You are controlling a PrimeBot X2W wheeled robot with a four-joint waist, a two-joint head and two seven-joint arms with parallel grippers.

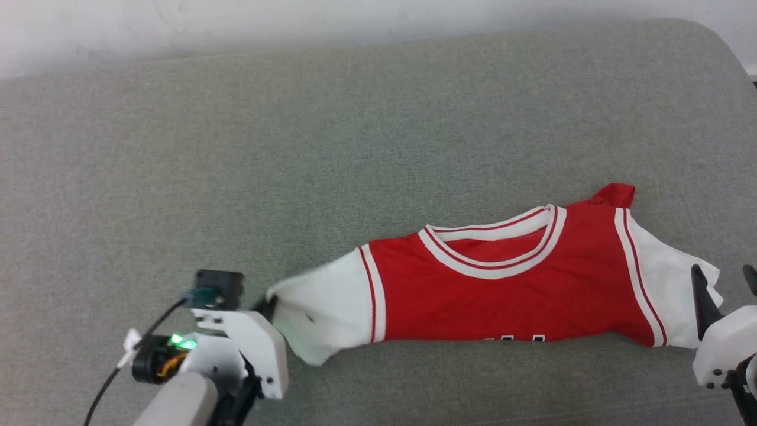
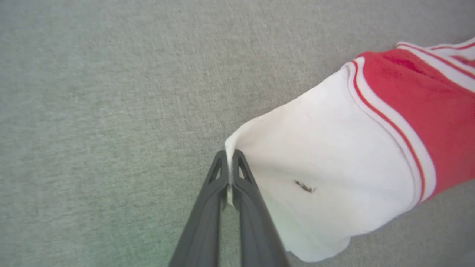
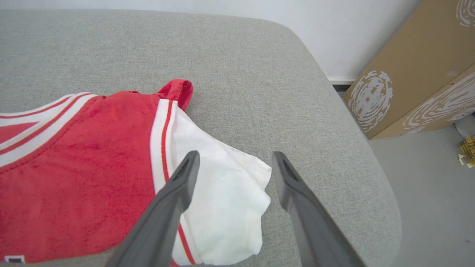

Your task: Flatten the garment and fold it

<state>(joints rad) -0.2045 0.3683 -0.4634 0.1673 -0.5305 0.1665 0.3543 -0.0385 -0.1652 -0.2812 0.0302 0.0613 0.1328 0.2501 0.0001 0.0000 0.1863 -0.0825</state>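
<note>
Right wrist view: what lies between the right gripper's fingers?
Right wrist view shows the white sleeve of the red basketball T-shirt, on the grey fabric cushion.

The grey woven cushion top point(image 1: 295, 130) offers open room behind and to the left of the red, white-sleeved jersey shirt point(image 1: 491, 296), which spans its near right part. Beyond the cushion's rounded right edge, a brown cardboard box with white wood-grain print point(image 3: 415, 74) stands on the pale floor point(image 3: 426, 193).

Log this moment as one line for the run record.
left gripper: shut on garment, sleeve edge | right gripper: open, at other sleeve | garment: bunched, unfolded, on grey cushion
</note>
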